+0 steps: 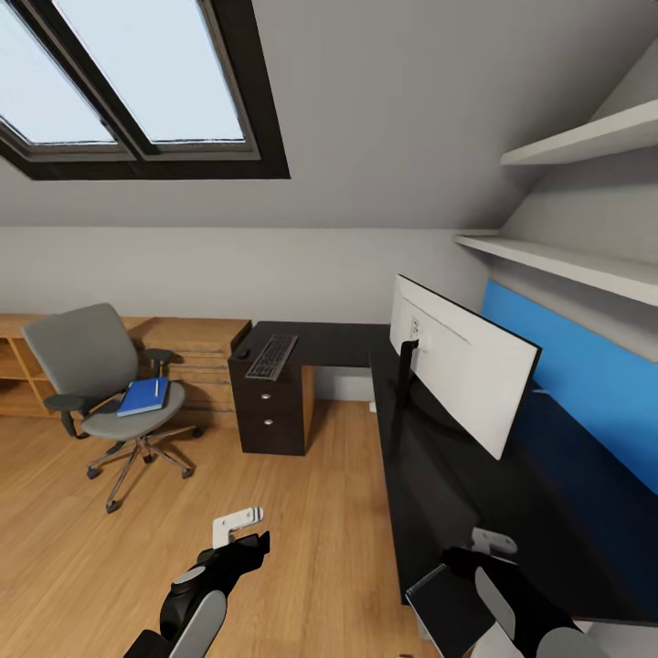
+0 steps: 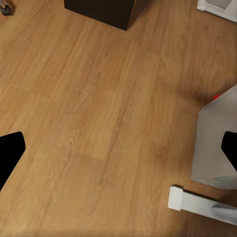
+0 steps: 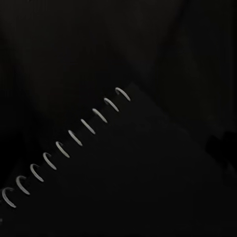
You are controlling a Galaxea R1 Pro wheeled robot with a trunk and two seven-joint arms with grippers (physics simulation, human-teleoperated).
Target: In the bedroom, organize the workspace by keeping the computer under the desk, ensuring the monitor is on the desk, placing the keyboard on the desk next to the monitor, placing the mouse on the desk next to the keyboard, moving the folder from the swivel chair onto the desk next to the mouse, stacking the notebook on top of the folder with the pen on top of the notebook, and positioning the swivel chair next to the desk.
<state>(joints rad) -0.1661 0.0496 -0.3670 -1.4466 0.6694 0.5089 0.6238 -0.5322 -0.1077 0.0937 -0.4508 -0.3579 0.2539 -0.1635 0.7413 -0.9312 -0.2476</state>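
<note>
with the right pincer (image 1: 484, 546) open over the notebook (image 1: 445, 603) and the left pincer (image 1: 239, 530) open and empty, you park it on the table (image 1: 439, 475) clear of the monitor (image 1: 466, 375), since the folder (image 1: 143, 397) lies on the swivel chair (image 1: 100, 384).

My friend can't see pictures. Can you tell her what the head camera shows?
A black L-shaped desk holds a wide monitor, keyboard and mouse. A blue folder lies on the grey swivel chair.

Blue folder (image 1: 143, 397); grey swivel chair (image 1: 100, 384); glossy black desk (image 1: 475, 498); white-backed monitor (image 1: 461, 375).
</note>
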